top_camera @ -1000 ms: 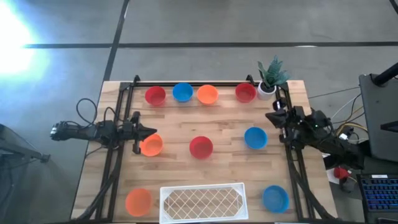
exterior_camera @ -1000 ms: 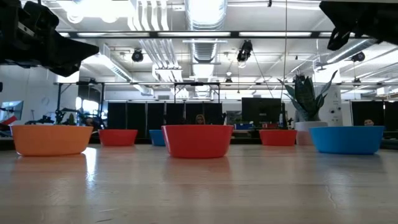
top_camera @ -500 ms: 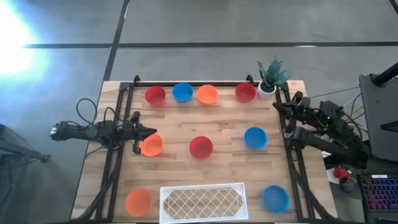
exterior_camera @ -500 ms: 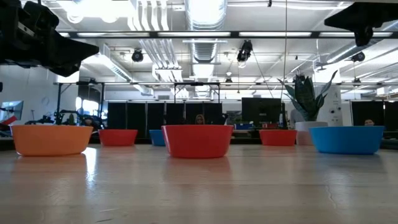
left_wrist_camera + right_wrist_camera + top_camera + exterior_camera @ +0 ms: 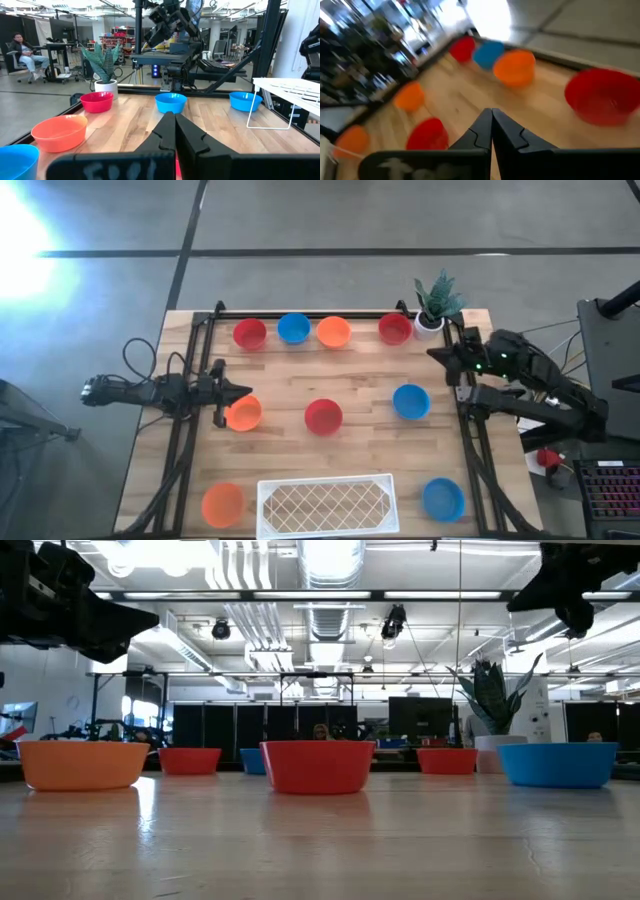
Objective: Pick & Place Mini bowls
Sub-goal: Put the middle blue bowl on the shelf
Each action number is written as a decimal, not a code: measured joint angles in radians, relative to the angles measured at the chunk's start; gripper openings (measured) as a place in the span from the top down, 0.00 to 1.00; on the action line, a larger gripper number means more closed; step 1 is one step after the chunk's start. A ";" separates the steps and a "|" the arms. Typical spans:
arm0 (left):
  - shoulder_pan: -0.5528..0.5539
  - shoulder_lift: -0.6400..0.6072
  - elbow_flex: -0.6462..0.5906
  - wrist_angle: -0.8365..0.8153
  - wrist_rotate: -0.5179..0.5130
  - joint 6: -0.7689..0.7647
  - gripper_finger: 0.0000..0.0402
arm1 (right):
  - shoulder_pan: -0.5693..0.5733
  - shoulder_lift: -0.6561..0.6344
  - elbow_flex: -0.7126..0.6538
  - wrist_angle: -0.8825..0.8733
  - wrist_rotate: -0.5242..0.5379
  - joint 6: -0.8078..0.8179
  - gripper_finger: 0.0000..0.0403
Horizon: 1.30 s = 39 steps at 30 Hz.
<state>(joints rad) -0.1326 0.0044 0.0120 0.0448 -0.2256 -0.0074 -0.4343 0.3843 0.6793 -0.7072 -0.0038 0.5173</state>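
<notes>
Several mini bowls stand upright on their bases on the wooden table. In the far row are a red bowl (image 5: 250, 333), a blue one (image 5: 293, 328), an orange one (image 5: 333, 332) and another red one (image 5: 395, 329). The middle holds an orange bowl (image 5: 243, 413), a red one (image 5: 323, 417) and a blue one (image 5: 411, 401). Near the front are an orange bowl (image 5: 222, 504) and a blue one (image 5: 442, 499). My left gripper (image 5: 238, 392) is shut and hovers above the middle orange bowl's far rim (image 5: 172, 120). My right gripper (image 5: 436, 356) is shut and held high between the far red bowl and the middle blue one (image 5: 491, 116).
A white lattice tray (image 5: 326, 505) lies at the near edge between the two front bowls. A small white pot with a green plant (image 5: 432, 308) stands at the far right corner. Black frame rails (image 5: 190, 420) run along both table sides. A person sits far off in the room (image 5: 25, 50).
My right arm has swung from beside the middle blue bowl toward the table's far edge, its wrist turning as it went; its fingers stay shut. The bowls have not moved.
</notes>
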 joint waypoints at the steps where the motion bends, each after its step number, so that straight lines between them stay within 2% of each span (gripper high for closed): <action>1: 0.000 0.000 0.000 0.000 0.000 0.000 1.00 | 0.000 0.027 0.014 -0.025 -0.001 -0.001 0.98; 12: 0.000 0.000 0.000 0.000 0.000 0.000 1.00 | 0.000 0.246 0.108 -0.148 -0.004 -0.054 0.98; 21: 0.000 0.000 0.000 0.000 0.000 0.000 1.00 | 0.000 0.403 0.202 -0.372 -0.004 -0.057 0.98; 34: 0.000 0.000 0.000 0.000 0.000 0.000 1.00 | 0.000 0.544 0.307 -0.481 -0.024 -0.059 0.98; 39: 0.000 0.000 0.000 0.000 0.000 0.000 1.00 | 0.000 0.580 0.297 -0.492 -0.075 -0.038 0.91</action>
<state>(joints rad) -0.1323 0.0040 0.0120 0.0448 -0.2255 -0.0077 -0.4339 0.9638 0.9760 -1.1994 -0.0783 0.4788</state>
